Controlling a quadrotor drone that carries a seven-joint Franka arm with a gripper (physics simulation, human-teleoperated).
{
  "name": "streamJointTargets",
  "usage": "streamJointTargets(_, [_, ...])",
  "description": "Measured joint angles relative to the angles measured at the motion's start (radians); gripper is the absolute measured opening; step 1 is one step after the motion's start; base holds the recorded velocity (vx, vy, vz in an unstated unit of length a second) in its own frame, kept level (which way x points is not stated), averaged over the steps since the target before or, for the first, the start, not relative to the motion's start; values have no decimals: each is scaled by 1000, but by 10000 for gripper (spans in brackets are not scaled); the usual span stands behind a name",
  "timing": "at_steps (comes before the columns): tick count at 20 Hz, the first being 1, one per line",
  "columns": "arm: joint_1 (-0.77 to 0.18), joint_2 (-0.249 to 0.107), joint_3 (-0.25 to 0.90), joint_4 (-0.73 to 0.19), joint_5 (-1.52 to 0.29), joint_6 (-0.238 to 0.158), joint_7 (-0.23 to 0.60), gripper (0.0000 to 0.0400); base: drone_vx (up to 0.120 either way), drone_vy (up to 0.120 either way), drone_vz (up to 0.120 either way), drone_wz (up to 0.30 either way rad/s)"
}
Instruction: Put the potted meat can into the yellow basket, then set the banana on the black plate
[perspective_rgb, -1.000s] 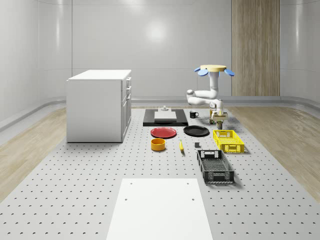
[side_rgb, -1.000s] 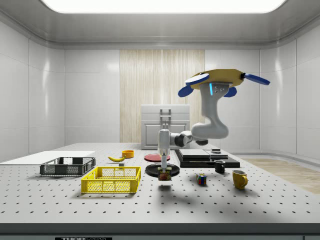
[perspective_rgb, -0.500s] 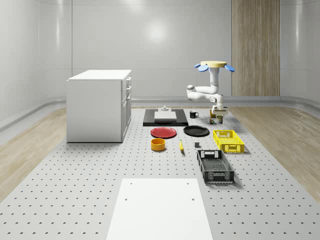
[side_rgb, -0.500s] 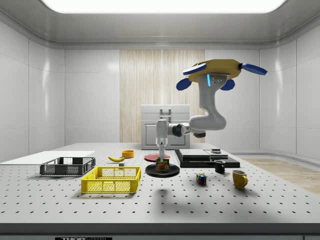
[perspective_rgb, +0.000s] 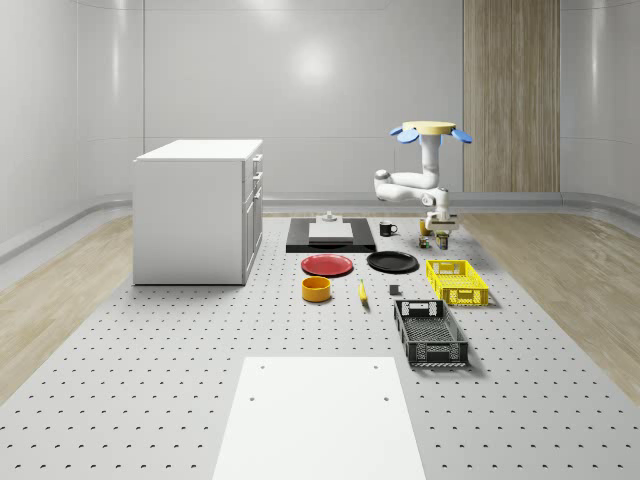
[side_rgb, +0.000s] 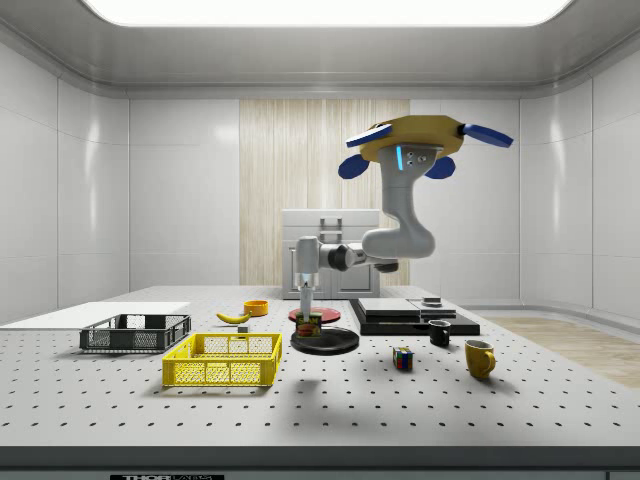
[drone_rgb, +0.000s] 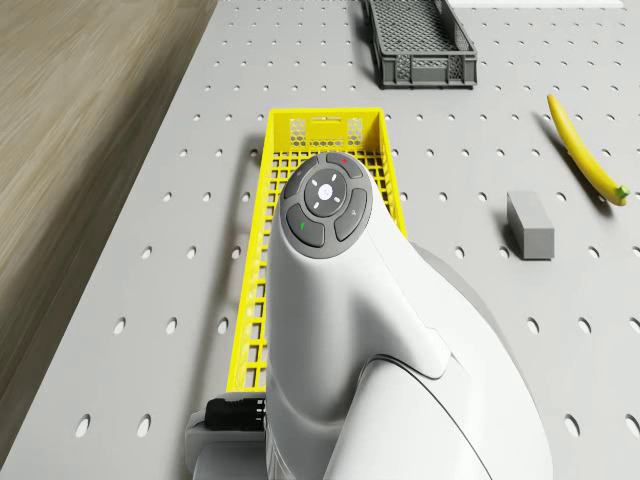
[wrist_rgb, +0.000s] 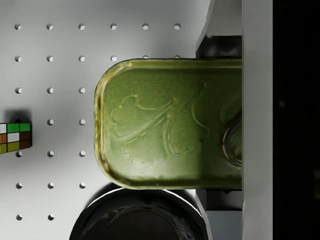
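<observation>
Clamped at the gripper (side_rgb: 307, 318) on the potted meat can (wrist_rgb: 165, 125), fingers pressed against its two sides, can hanging clear of the table (side_rgb: 450, 400).

Largest first. Hovers high, as the drone (side_rgb: 415, 140), beyond the far end of the yellow basket (side_rgb: 222, 360) in the whole-scene view, arm elbowed down toward the side view's left. Has drifted that way over the last second and carried the can up: a second ago hung just above the perforated top, now rides level with the basket's rim and in front of the black plate (side_rgb: 325, 342) in the side view. Judged from that: lift done, carry toward the basket under way, drop not yet made. Looks down, through the wrist view, on bare table, a Rubik's cube (wrist_rgb: 12, 137) and the plate's rim, so not yet over the basket.

Materials and shapes. Matte grey table, drilled in a regular grid. Boxy white cabinet (perspective_rgb: 195, 210) at the whole-scene view's left. Long lattice-walled plastic basket, open top, likely an easy target lengthwise, narrow across. Similar black crate (side_rgb: 135, 333) farther to the side view's left. Glossy, shallow, round plate. Slim curved banana (drone_rgb: 585, 150), untouched on the table near a small grey block (drone_rgb: 528, 223). Rounded-rectangle metal can lid, olive sheen, embossed leaf, pull ring partly hidden by a finger.
</observation>
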Motion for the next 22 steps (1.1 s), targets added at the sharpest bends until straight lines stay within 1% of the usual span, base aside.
streamJointTargets(22, [-6, -30, 3, 1, 13, 28, 5, 291, 120, 0, 0, 0])
